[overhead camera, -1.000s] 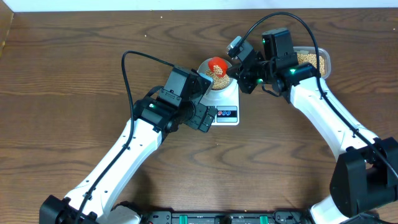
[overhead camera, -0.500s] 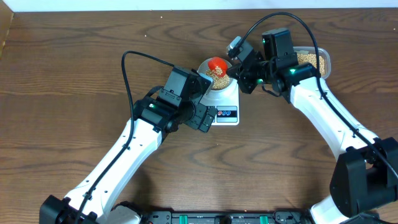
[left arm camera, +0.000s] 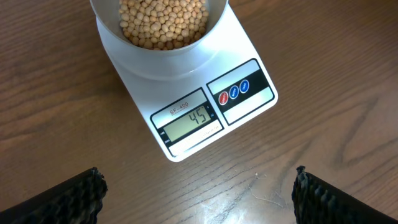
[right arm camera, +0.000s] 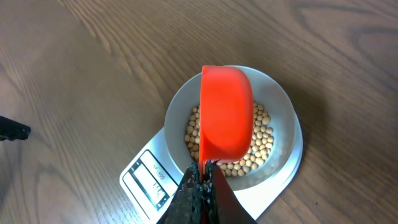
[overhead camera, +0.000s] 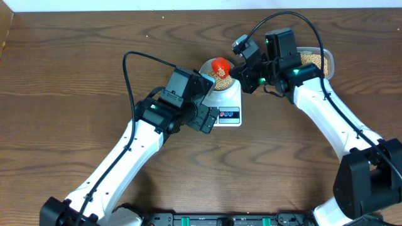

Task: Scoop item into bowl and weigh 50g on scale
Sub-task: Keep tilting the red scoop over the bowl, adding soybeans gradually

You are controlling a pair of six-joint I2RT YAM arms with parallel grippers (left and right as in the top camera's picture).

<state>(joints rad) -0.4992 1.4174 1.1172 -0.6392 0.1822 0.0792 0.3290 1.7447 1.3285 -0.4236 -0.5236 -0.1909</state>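
A pale bowl [overhead camera: 215,76] of tan beans [left arm camera: 163,23] stands on the white scale [overhead camera: 225,105]; its display [left arm camera: 190,122] reads 45. My right gripper [right arm camera: 203,186] is shut on the handle of an orange-red scoop [right arm camera: 227,114], which hangs tipped over the bowl [right arm camera: 283,106] and beans [right arm camera: 261,140]. In the overhead view that scoop [overhead camera: 220,64] sits over the bowl's far rim, with the right gripper [overhead camera: 242,68] beside it. My left gripper [left arm camera: 196,190] stands wide open over bare table just in front of the scale [left arm camera: 249,50], holding nothing.
A clear plastic tub [overhead camera: 314,61] holding more beans sits at the back right, partly under the right arm. The left arm [overhead camera: 125,157] lies across the table's front left. Black cables arc above both wrists.
The right wrist and scoop have turned slightly over the bowl. The left arm has stayed still.
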